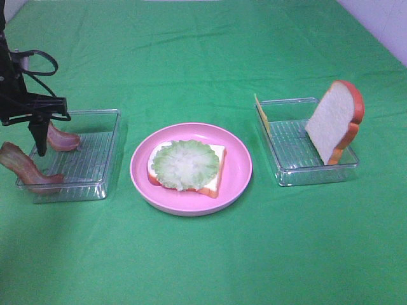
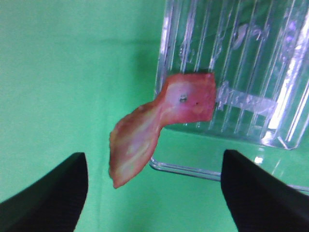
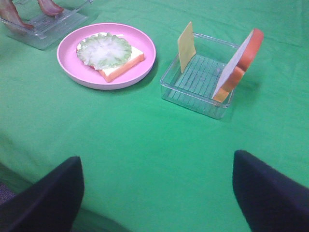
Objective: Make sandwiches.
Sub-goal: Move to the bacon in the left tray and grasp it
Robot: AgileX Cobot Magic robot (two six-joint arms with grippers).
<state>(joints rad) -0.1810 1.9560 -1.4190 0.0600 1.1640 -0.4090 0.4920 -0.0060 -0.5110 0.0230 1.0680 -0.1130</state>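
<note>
Left gripper [image 2: 153, 162]: my jaws stand wide apart and hold nothing. I hang above the left end of the left tray [image 1: 95, 173], with both black fingers clear of the food.
Bacon strip [image 2: 154, 125]: draped over the rim of that tray just below my left jaws. One end lies inside on the ribbed floor and the other curls out over the green cloth [image 1: 203, 267].
Second bacon strip [image 1: 62, 138]: inside the same tray, toward its far wall, apart from the first.
Right gripper [image 3: 155, 162]: my jaws are spread fully and empty, hanging over bare cloth well apart from the right tray [image 1: 289, 173].
Pink plate [image 1: 240, 166]: on the cloth between the two trays, touching neither.
Bread slice [image 1: 213, 185]: flat on the plate, with crust showing along its near edge.
Lettuce leaf [image 1: 186, 164]: flat on top of that slice, covering most of it.
Cheese slice [image 3: 186, 44]: on edge in the right tray, leaning against the wall nearest the plate.
Second bread slice [image 1: 335, 119]: on edge at the opposite end of the same tray, tilted against the wall, its top well above the rim.
</note>
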